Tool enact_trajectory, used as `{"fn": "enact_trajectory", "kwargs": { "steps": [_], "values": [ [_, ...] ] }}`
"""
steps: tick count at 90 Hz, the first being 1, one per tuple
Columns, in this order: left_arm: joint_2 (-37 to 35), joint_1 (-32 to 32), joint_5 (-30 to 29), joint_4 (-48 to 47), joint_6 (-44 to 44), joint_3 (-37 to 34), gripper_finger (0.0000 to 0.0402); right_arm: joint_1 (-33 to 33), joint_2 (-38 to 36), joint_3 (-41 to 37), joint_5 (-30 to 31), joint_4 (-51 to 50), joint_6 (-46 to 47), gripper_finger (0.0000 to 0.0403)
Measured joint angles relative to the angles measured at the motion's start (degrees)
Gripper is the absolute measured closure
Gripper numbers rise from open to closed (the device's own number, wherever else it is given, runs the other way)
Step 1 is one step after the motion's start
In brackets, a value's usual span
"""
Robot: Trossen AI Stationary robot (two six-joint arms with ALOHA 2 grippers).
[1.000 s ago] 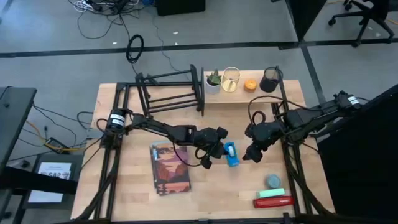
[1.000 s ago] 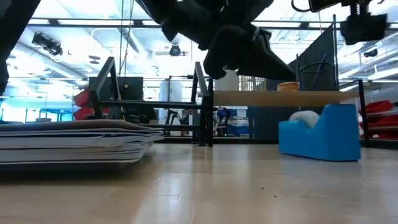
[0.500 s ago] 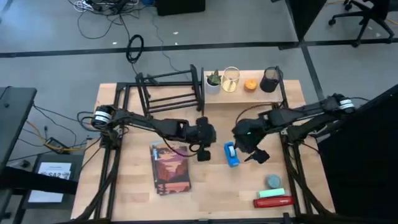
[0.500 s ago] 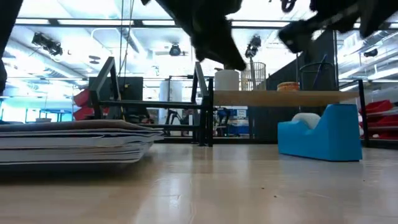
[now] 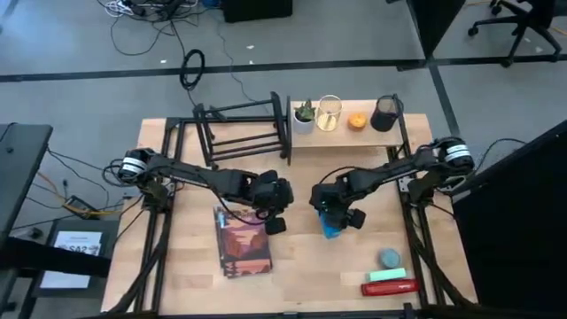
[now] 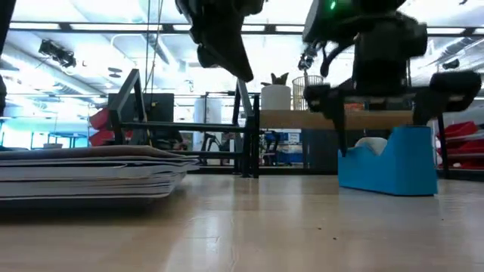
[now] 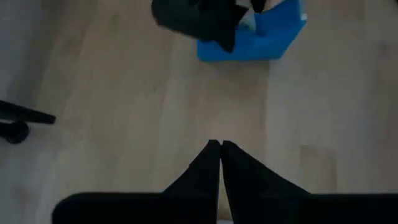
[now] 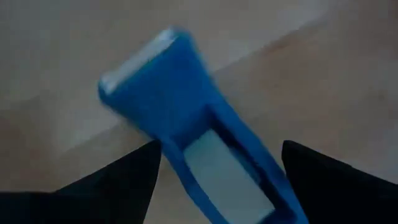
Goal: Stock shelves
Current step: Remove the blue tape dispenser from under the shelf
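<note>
The right gripper (image 5: 335, 215) has swung in from the right and now hangs over the blue tape dispenser (image 5: 330, 225), fingers spread wide with the dispenser between them, not yet clamped. The left gripper (image 5: 274, 221) has drawn back to the left, fingertips pressed together, empty, above the magazines (image 5: 241, 241). The black rack (image 5: 241, 133) and wooden plank shelf (image 5: 350, 131) sit at the table's far edge, well away from both. From above, the right gripper largely hides the dispenser.
</note>
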Motion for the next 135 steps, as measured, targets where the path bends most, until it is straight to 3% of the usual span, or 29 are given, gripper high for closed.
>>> {"fn": "enact_trajectory", "kwargs": {
  "steps": [9,19,38,63,85,105,135],
  "values": [
    [0.00,-0.04,1.83,-1.57,0.04,0.00,0.0402,0.02,2.59,-0.06,0.09,1.05,0.72,0.0096],
    [-0.12,-0.07,2.37,-3.57,0.04,0.00,0.0402,0.24,3.38,-0.05,0.02,1.55,8.74,0.0111],
    [-0.50,-0.04,2.12,-5.77,-0.27,0.00,0.0402,2.46,1.06,1.22,0.77,-4.40,29.10,0.0234],
    [-0.52,0.07,-0.31,-6.29,-0.28,0.00,0.0402,6.78,-7.20,3.54,-0.84,-21.38,57.81,0.0235],
    [-0.52,0.07,-1.80,-6.28,-0.29,0.00,0.0402,17.65,-22.02,-5.46,1.32,-23.17,75.76,0.0235],
    [-0.82,0.08,-1.82,-7.65,-1.73,0.00,0.0402,27.16,-29.12,-14.09,2.96,-23.39,97.78,0.0235],
    [-0.92,1.30,-2.47,-8.00,-6.00,0.00,0.0402,36.66,-29.93,-19.74,7.89,-17.37,105.38,0.0231]
  ]
}}
